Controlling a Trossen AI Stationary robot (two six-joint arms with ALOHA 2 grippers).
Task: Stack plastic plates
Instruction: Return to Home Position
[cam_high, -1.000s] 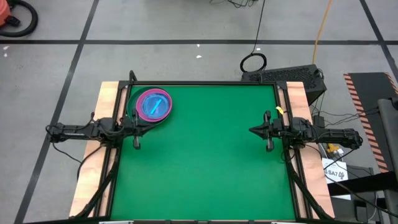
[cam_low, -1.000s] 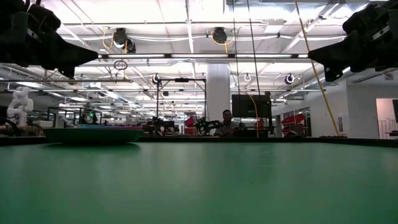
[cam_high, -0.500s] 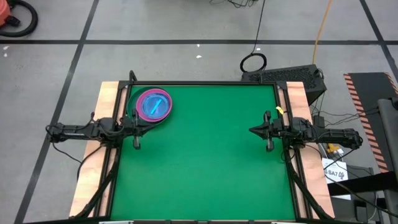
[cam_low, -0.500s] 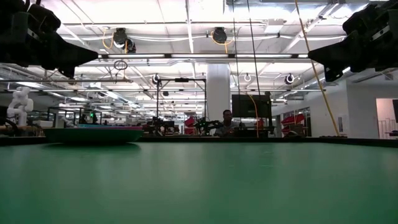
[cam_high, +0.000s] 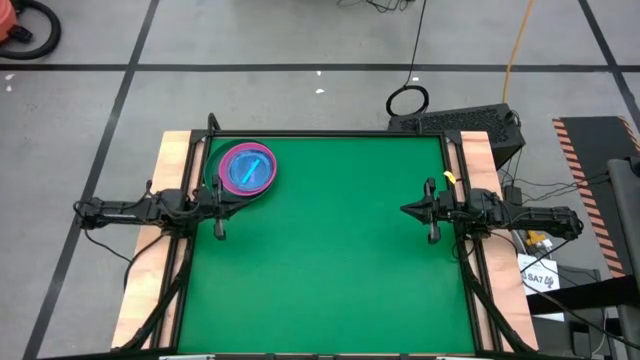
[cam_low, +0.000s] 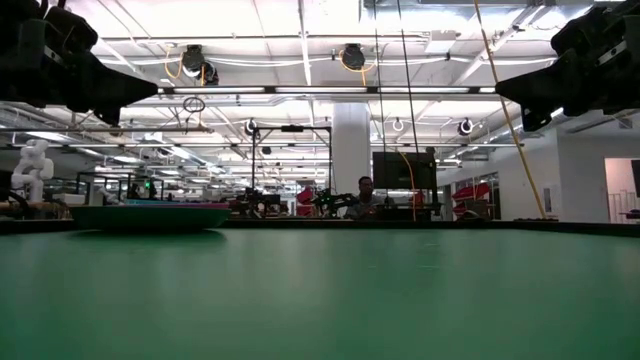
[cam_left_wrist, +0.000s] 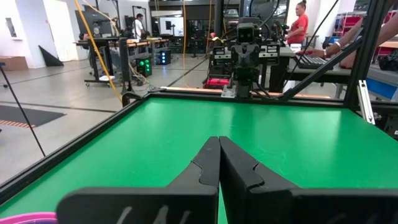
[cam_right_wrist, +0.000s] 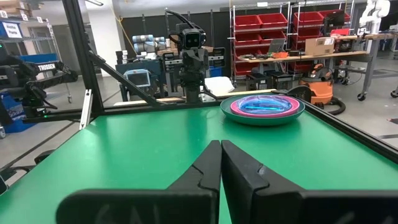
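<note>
The plastic plates (cam_high: 246, 170) stand in one stack on the green table's far left part: a dark green plate at the bottom, magenta and pink rims above it, a cyan plate on top. The stack (cam_right_wrist: 262, 107) also shows in the right wrist view and in the low view (cam_low: 150, 215). My left gripper (cam_high: 243, 196) is shut and hangs level above the table's left edge, just near of the stack. My right gripper (cam_high: 403, 209) is shut at the right edge, pointing toward the left. A pink rim (cam_left_wrist: 28, 218) shows in the left wrist view.
The green table (cam_high: 330, 260) has a black frame (cam_high: 330, 133) and wooden side strips (cam_high: 175, 150). A person (cam_low: 365, 195) sits far behind the table in the room. People also stand beyond the table in the left wrist view (cam_left_wrist: 298, 28).
</note>
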